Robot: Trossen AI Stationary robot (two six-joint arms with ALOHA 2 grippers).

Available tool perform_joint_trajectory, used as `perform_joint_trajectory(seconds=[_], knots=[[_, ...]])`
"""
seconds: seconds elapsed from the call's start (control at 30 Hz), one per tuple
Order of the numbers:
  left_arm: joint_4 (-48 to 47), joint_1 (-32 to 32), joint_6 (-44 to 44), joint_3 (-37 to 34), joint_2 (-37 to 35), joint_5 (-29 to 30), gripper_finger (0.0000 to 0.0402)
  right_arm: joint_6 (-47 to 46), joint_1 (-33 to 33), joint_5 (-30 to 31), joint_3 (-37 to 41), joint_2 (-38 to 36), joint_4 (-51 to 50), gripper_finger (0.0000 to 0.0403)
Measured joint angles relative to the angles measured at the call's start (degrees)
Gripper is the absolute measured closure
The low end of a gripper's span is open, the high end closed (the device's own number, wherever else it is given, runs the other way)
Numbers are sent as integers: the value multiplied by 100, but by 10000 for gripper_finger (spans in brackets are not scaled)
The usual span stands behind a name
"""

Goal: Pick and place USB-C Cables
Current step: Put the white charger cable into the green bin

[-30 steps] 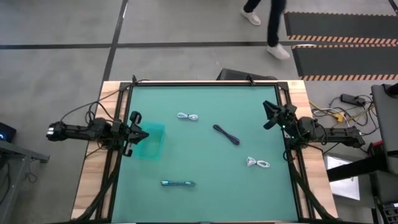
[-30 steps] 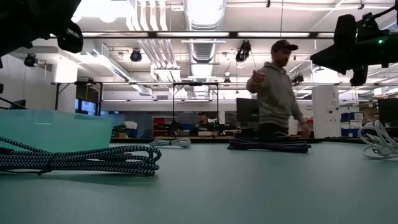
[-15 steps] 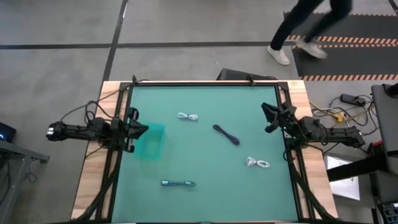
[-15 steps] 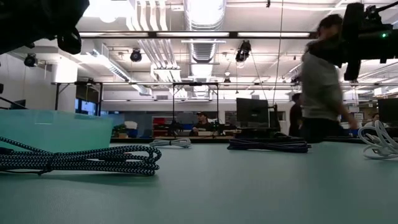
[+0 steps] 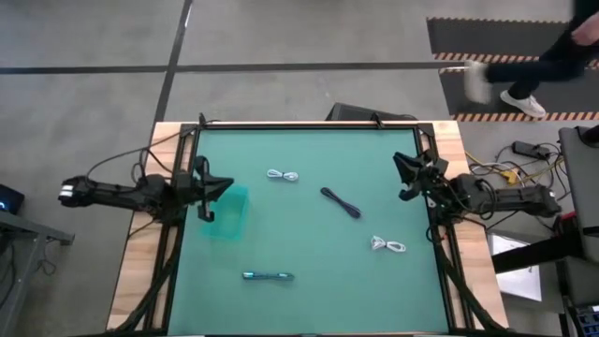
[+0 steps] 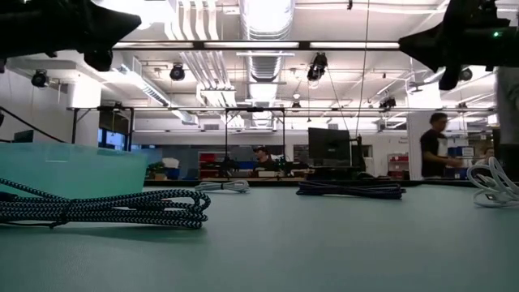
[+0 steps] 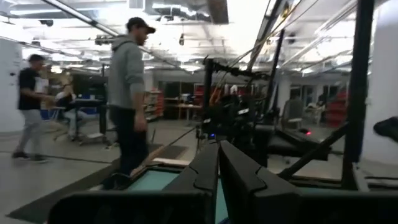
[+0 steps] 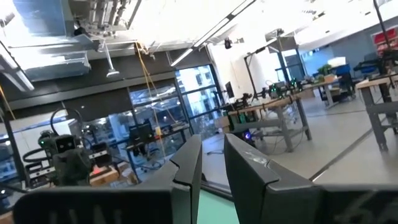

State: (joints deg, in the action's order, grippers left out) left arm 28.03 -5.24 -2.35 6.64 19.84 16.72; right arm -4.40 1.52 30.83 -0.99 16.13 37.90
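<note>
Four tied USB-C cable bundles lie loose on the green mat. A white one [image 5: 283,176] is toward the far side, a black one [image 5: 341,202] is in the middle, a second white one [image 5: 388,245] is at the right, and a teal-blue one [image 5: 268,276] is near the front. From table height, the teal-blue bundle [image 6: 105,209] is closest. My left gripper [image 5: 211,192] hovers above the left rim of the clear teal tub [image 5: 226,212], its fingers [image 7: 219,146] shut. My right gripper [image 5: 405,174] hangs in the air by the right edge with its fingers [image 8: 212,143] nearly together. Neither gripper holds anything.
The tub [image 6: 69,166] stands on the mat's left side. A black frame [image 5: 309,124] runs round the mat [image 5: 309,234], and wires trail off both side edges. People walk in the room beyond the far edge. Open mat lies between the bundles.
My left gripper has turned about its wrist and shifted slightly toward the table's far edge above the tub's rim. My right gripper has risen a little at the right edge. A person beyond the far edge has walked off to the right. The cables have not moved.
</note>
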Motion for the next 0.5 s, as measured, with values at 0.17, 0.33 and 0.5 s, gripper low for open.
perform_joint_trajectory(seconds=[0.17,0.33,0.5], knots=[[0,1,-108,270,426,183,402,47,0,-1,-136,611,339,344],[19,1,-372,440,633,239,402,48,2,-156,-481,1133,286,344],[33,-1,-459,520,681,458,402,49,0,-431,-887,1531,51,344]])
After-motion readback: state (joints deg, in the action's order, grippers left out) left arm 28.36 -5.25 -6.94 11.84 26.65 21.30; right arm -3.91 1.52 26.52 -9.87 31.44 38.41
